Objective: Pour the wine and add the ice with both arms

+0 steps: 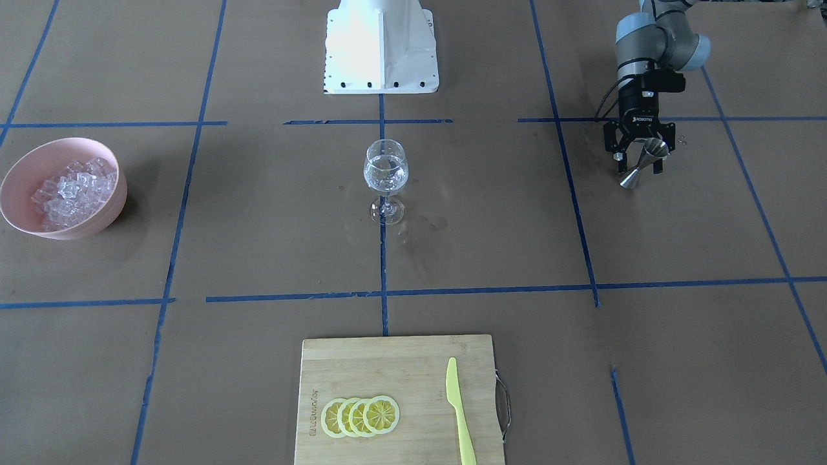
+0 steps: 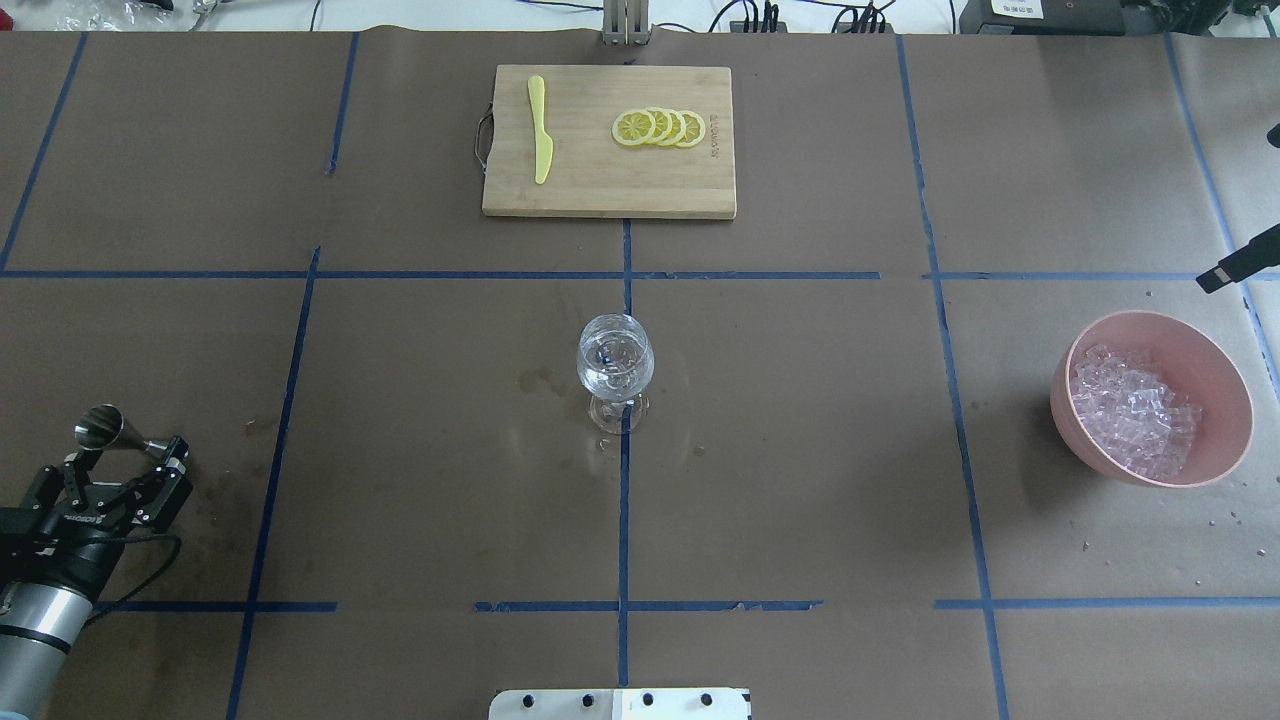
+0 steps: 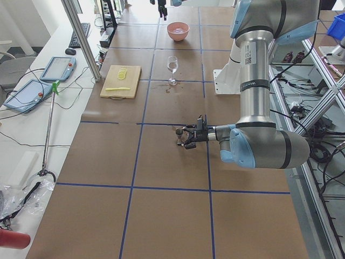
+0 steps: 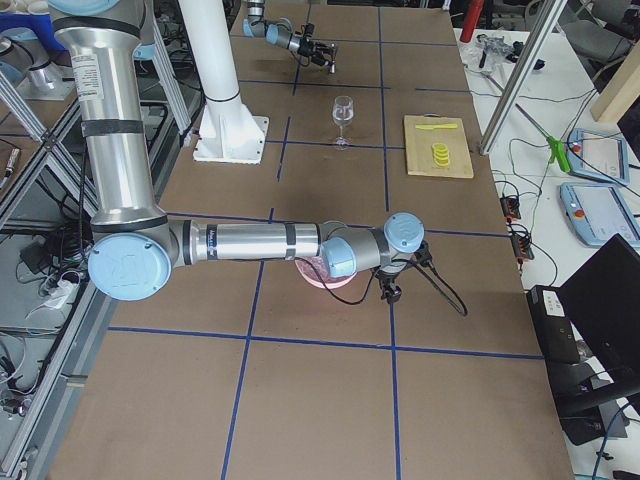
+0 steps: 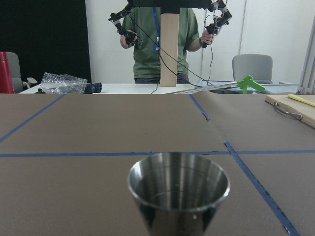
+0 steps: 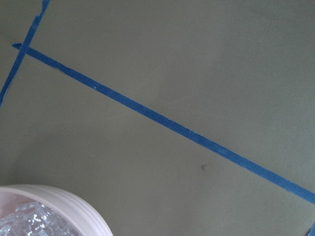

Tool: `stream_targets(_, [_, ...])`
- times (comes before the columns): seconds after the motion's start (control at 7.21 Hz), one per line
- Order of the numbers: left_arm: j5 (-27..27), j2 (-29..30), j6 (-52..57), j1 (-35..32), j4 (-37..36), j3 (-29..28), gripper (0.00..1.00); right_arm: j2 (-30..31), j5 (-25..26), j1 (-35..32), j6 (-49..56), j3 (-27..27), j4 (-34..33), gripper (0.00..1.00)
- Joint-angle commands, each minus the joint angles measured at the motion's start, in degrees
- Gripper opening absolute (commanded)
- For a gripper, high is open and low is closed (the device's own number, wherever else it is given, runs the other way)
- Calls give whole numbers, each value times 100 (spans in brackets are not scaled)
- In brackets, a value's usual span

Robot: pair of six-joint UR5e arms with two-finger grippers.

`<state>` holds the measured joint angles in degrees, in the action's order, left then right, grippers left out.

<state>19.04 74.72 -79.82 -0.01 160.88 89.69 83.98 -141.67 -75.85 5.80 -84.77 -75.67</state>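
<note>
Well to the left of the wine glass (image 2: 618,408), and nearer the robot than it, the left gripper (image 2: 150,450) is seen open around the waist of a steel jigger (image 2: 104,428), which is stood on the table (image 2: 400,450). The glass itself is stood upright at the table's middle, and the wine (image 2: 614,374), clear and nearly colourless, is held in its cup. Beyond the glass, away from the robot, a wooden cutting board (image 2: 600,185) is laid, with a yellow knife (image 2: 540,140) and overlapping lemon slices (image 2: 660,127) on it. Well to the right of the glass, the ice (image 2: 1130,410) is heaped in a pink bowl (image 2: 1222,395). Farther right of the glass than that, the right gripper (image 4: 389,288) is hung just beside the bowl; its fingers are apart.
</note>
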Motion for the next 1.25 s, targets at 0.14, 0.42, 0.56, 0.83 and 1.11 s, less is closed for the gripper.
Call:
stream_targets(0.14, [607,-211,1007,-8,879,31,100,5,8,0,0,4,0,100])
stream_targets(0.42, [1282,-414,1239,-8,1401,66,100,5,8,0,0,4,0,100])
stream_targets(0.56, [1687,-484,1397,-8,1411,284,100,5,8,0,0,4,0,100])
stream_targets(0.83, [2495,-991,1513,-34,1411,697,100,-4,8,0,0,-5,0,100])
stream_targets(1.11, [3164,-1302,1522,-87,1394,962,100,-4,8,0,0,4,0,100])
